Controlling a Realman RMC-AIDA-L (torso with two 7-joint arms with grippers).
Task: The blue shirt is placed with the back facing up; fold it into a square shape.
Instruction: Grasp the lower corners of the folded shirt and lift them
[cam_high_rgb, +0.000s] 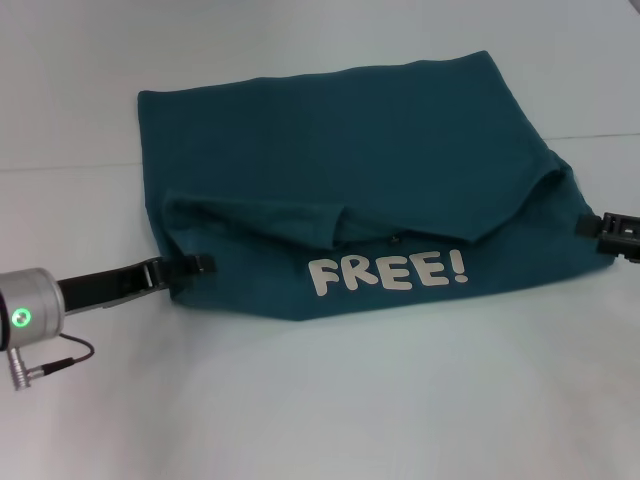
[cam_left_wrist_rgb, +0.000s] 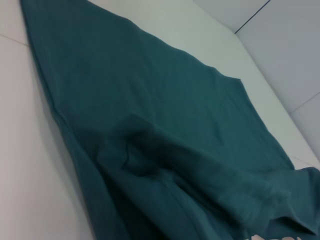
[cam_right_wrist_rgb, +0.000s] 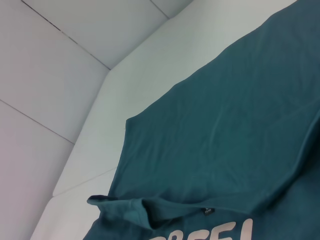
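Observation:
The blue shirt (cam_high_rgb: 350, 150) lies across the white table, and its near part is folded over so the cream "FREE!" lettering (cam_high_rgb: 385, 272) faces up. The folded flap sags in the middle and rises toward both ends. At the flap's left corner my left gripper (cam_high_rgb: 200, 265) is open by the fabric. At its right corner, where the cloth is drawn out to a point, my right gripper (cam_high_rgb: 590, 226) is open by it too. The left wrist view shows the shirt (cam_left_wrist_rgb: 150, 100) with a rumpled fold. In the right wrist view the shirt (cam_right_wrist_rgb: 240, 125) fills the right part of the frame, with part of the lettering (cam_right_wrist_rgb: 210, 232) in view.
The white table (cam_high_rgb: 300, 400) runs on in front of the shirt and to both sides. A seam line (cam_high_rgb: 60, 167) crosses the surface behind the shirt. A cable (cam_high_rgb: 60, 358) hangs from my left wrist.

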